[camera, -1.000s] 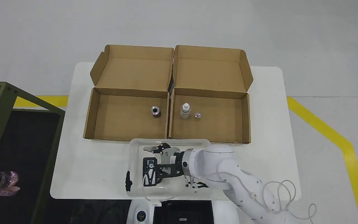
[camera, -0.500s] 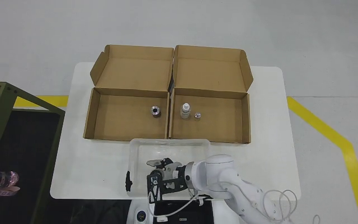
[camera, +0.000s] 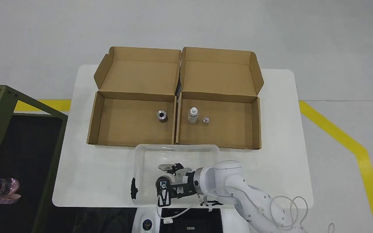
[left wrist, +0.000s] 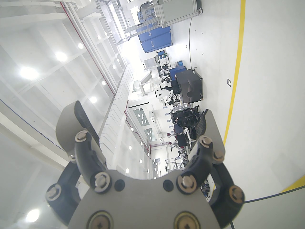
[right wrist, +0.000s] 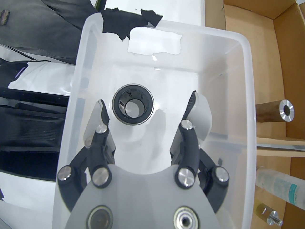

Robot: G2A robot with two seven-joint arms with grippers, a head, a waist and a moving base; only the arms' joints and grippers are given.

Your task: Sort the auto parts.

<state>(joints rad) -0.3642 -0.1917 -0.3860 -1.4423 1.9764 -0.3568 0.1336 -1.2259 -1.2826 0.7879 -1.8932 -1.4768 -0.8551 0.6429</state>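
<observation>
A black and metal bearing ring (right wrist: 133,107) lies on the floor of a clear plastic bin (right wrist: 246,77). My right gripper (right wrist: 148,103) is open above the bin, its fingers either side of the ring and apart from it. From the top, the right gripper (camera: 164,182) is held above the bin (camera: 140,152) at the table's near side. The left cardboard box (camera: 116,125) holds a metal cylinder (camera: 160,116). The right box (camera: 239,125) holds a small bottle (camera: 193,115) and a small metal part (camera: 205,120). My left gripper (left wrist: 143,115) is open and empty, facing the room.
Black tape (right wrist: 124,23) marks the bin's end wall. Both boxes stand side by side beyond the bin with their lids folded back. In the right wrist view the cylinder (right wrist: 274,114) and bottle (right wrist: 278,188) lie past the bin's wall.
The right arm has drawn back toward the table's near edge and its gripper has shifted above the bin's near half. The parts in the boxes have not moved.
</observation>
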